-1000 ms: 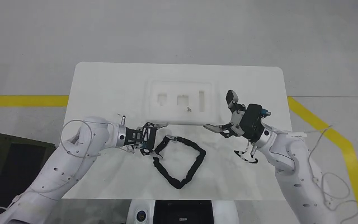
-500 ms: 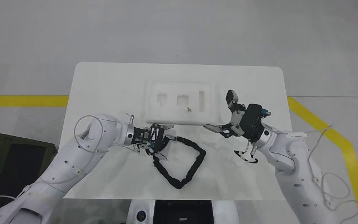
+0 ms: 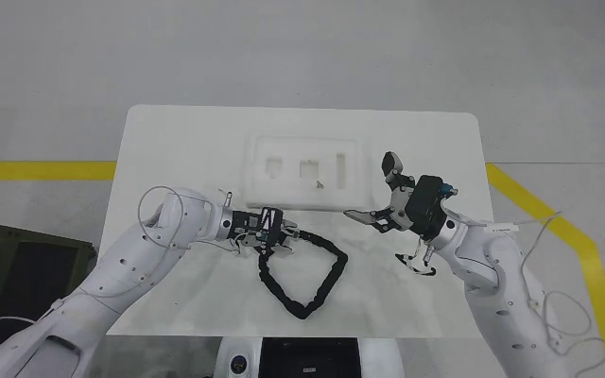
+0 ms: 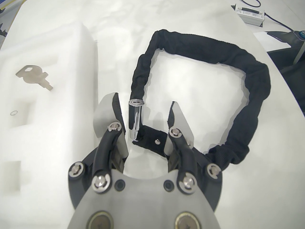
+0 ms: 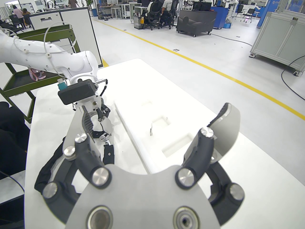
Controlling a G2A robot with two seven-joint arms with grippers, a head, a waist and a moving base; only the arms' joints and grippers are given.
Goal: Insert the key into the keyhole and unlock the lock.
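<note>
Table white, yellow floor line beyond; both jaws apart (left straddling lock).

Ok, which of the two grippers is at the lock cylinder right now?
The left gripper: its open jaws straddle the chrome lock cylinder at the chain's end. The right gripper hangs open beside the foam tray, apart from the lock.

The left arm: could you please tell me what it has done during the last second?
The left gripper advanced toward the lock cylinder; its open jaws now flank it without closing. The right gripper, open, the chain and the key in the foam tray stayed put.
</note>
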